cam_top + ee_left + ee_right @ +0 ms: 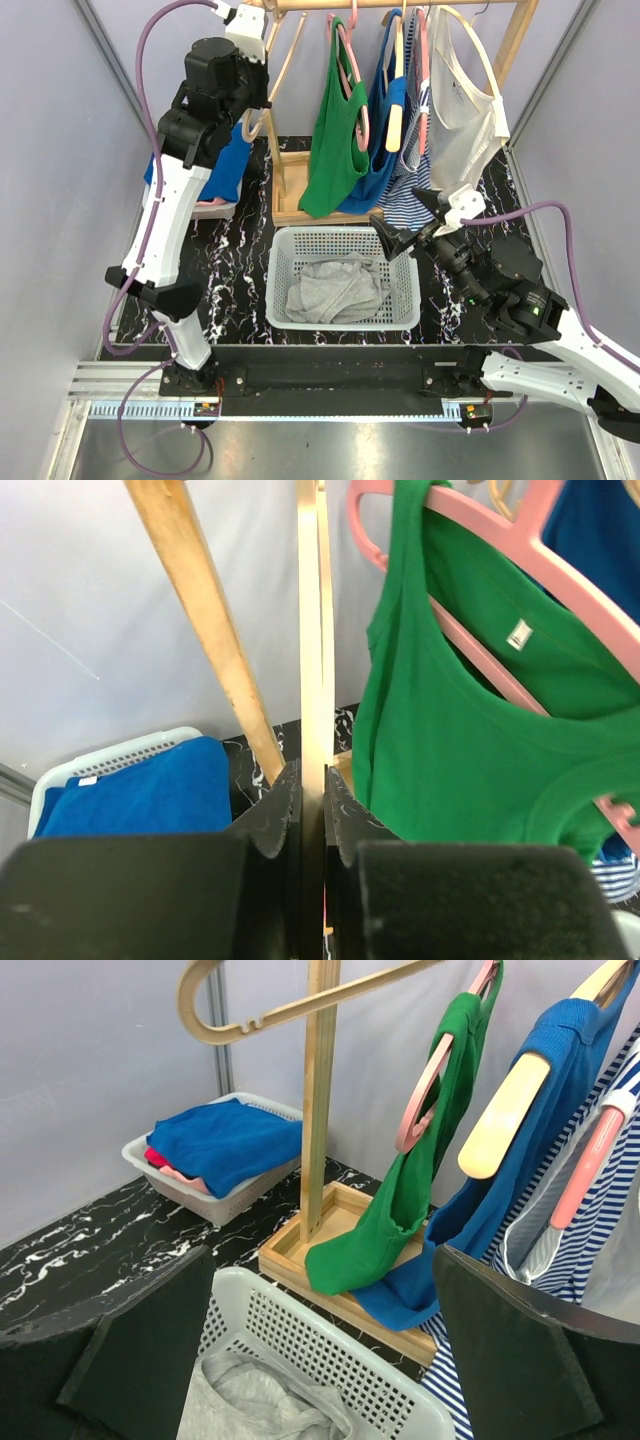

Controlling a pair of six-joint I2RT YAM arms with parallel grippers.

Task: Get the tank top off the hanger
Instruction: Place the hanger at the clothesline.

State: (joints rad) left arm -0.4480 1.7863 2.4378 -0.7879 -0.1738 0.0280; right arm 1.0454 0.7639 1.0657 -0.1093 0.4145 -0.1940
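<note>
grey top (335, 290) crumpled in basket (340, 232), near tabletop (240, 270) edge | wood hanger (300, 1002) bare, clamped in left fingers (265, 820), far-left | green top (335, 150) on pink hanger (560, 580), far edge | right fingers (140, 1350) wide apart, empty, by basket's far-right corner
</note>
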